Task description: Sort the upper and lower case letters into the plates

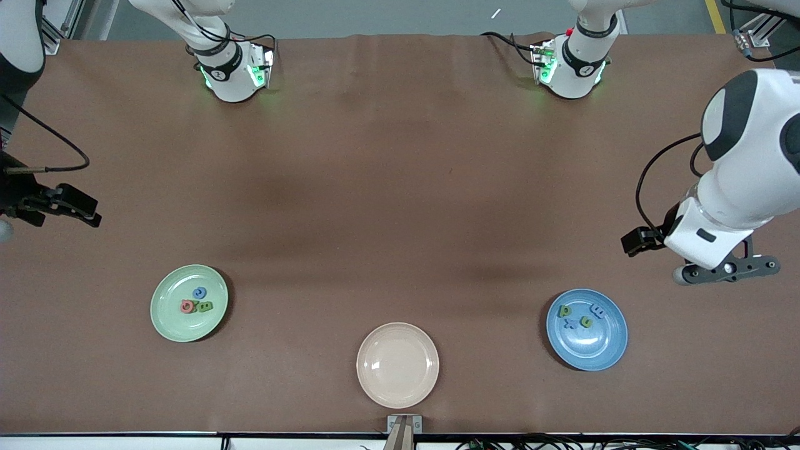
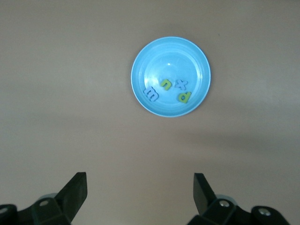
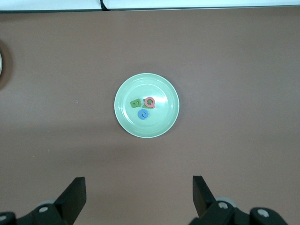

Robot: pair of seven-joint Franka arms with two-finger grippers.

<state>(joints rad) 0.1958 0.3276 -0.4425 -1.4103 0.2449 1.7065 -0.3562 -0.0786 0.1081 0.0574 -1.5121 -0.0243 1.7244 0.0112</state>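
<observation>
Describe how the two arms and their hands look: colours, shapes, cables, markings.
Both arms are glossy white with rounded black joint bands. The bases glow green at the collar, where black cables plug in. A black cable loops along each forearm. The left hand and right hand are black, each with two flat wedge-shaped fingers on a dark grey body with round screws.

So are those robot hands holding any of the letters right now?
No, nothing is held. The left gripper and right gripper both have open, empty fingers; the letters lie in the blue plate and green plate.
</observation>
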